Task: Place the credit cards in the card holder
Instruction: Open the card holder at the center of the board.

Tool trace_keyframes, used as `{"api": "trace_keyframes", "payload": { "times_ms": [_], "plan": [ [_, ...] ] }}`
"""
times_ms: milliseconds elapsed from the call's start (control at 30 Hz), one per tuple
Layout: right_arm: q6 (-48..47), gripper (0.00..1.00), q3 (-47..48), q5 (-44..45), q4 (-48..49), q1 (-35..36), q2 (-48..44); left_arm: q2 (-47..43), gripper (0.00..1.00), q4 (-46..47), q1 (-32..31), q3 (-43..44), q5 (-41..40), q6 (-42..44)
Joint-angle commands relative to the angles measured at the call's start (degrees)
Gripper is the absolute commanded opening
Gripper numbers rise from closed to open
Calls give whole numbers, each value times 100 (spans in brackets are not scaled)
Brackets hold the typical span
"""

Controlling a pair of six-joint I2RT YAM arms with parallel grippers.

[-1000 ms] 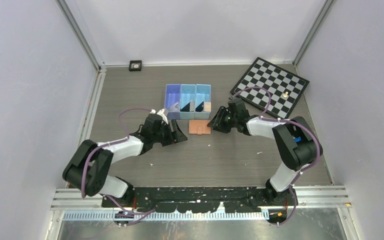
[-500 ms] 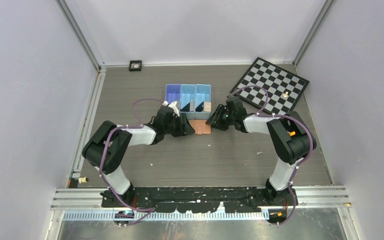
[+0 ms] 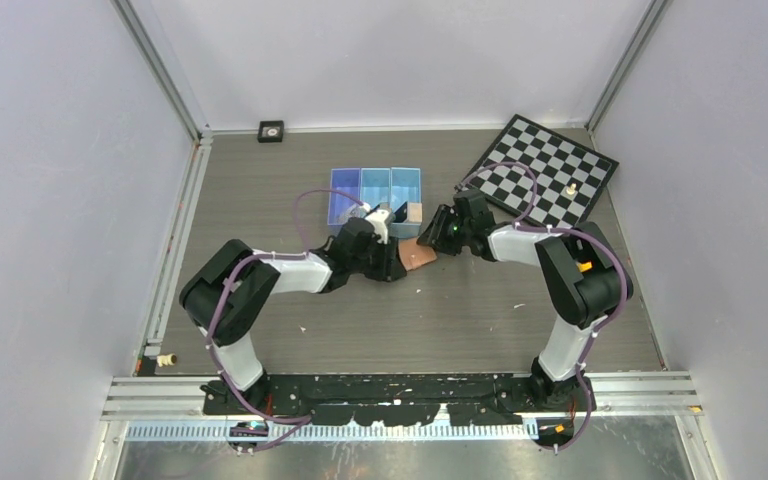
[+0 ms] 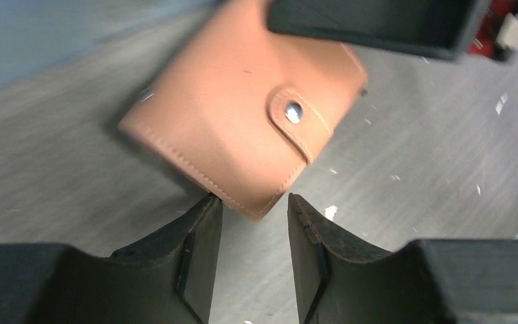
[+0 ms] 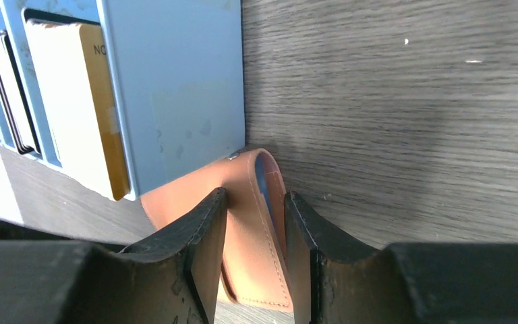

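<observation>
The grey wood-grain surface (image 3: 460,320) carries everything. A black-and-white chessboard (image 3: 545,170) lies at its far right corner. Left of that board sits a three-compartment blue bin (image 3: 375,183), and both arms reach in to meet just in front of it.

The card holder (image 3: 419,257) sits there beside the bin's right end, folded, with its snap tab fastened. In the right wrist view it stands tilted up on one edge, touching the bin wall.

The right tool (image 5: 255,199) pinches the card holder's folded edge, one finger against each face. The left tool (image 4: 251,202) is spread, with the holder's near corner filling the space between its tips.

The credit cards (image 5: 8,94) stand on edge in a bin compartment. A pale block with a gold side (image 5: 74,101) fills the end compartment nearest the holder. A small light chess piece (image 3: 570,187) stands on the board.
</observation>
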Motion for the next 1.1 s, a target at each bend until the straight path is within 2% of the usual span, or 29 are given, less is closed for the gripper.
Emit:
{"api": "trace_keyframes", "payload": {
  "times_ms": [0, 200, 400, 533, 633, 700, 800, 933, 1067],
  "plan": [
    [-413, 41, 44, -439, -609, 398, -219, -23, 42, -49, -658, -125, 547, 325],
    [-869, 41, -13, -513, -1244, 854, -565, -545, 42, -241, -1357, -504, 521, 0],
    [-987, 45, -102, -132, -1690, 1236, -1130, -1652, 47, -1119, -1876, -937, 241, -303],
    [-736, 57, -131, 1014, -2277, 1240, -1830, -2682, 53, -2072, -1889, -1084, -418, -495],
    [-588, 64, -82, 1592, -2718, 1241, -2294, -3304, 59, -2648, -1876, -1075, -1222, -666],
    [-577, 65, -186, 1429, -2696, 1245, -2593, -3556, 66, -2766, -1852, -1093, -1565, -697],
    [-632, 65, -450, 604, -2377, 1252, -2853, -3577, 68, -2711, -1698, -1138, -1679, -742],
    [-828, 56, -561, -191, -2262, 1298, -2731, -3040, 63, -2587, -1366, -1040, -1420, -830],
    [-961, 52, -578, -739, -2160, 1336, -2473, -2487, 58, -2485, -1318, -818, -1301, -777]
  ]
}}
